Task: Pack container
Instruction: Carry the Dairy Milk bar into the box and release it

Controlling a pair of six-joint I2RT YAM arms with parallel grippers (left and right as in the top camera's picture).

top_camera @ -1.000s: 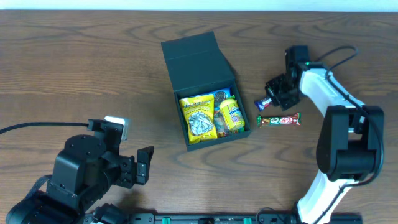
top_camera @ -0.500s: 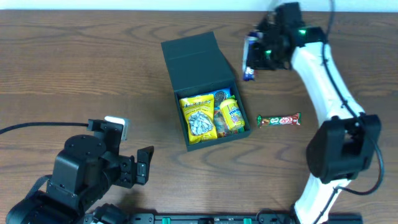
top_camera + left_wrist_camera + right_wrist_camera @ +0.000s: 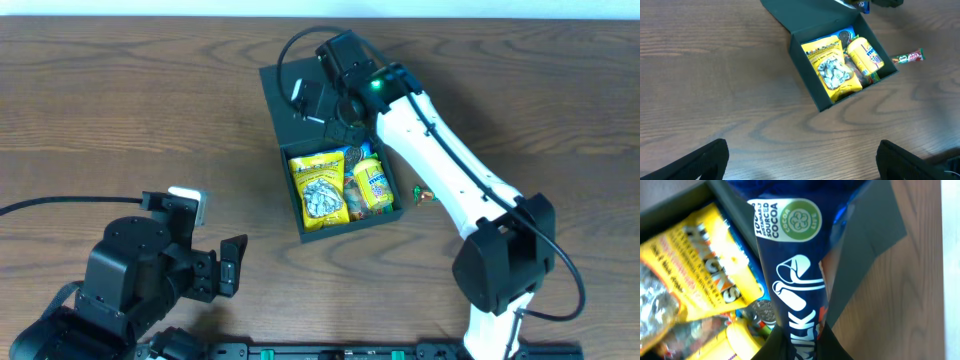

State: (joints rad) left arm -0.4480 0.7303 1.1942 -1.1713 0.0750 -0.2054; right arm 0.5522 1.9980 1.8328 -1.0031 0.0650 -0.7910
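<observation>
- Two arms at the bench (image 3: 120, 110), and the right one stretches across the open container (image 3: 352, 226), which sits mid-bench, slightly toward the far side.
- Its lid (image 3: 300, 130) is thrown back flat toward the far edge.
- Right end effector (image 3: 799, 345) is pinching a dark blue chocolate bar (image 3: 790, 280). In the wrist view the bar hangs over the container's far rim, at the seam where lid meets box.
- Inside, a yellow bag (image 3: 320, 190) printed with silver pieces fills the left half. A yellow candy bottle (image 3: 372, 183) lies beside it on the right, and a cookie packet (image 3: 355, 155) peeks out at the far end.
- Just right of the box, a red-and-green wafer bar (image 3: 907, 57) lies on the wood, half hidden overhead by the arm.
- Left end effector (image 3: 228, 266) hovers near the front edge, well apart from the container, fingers spread wide and gripping nothing.
</observation>
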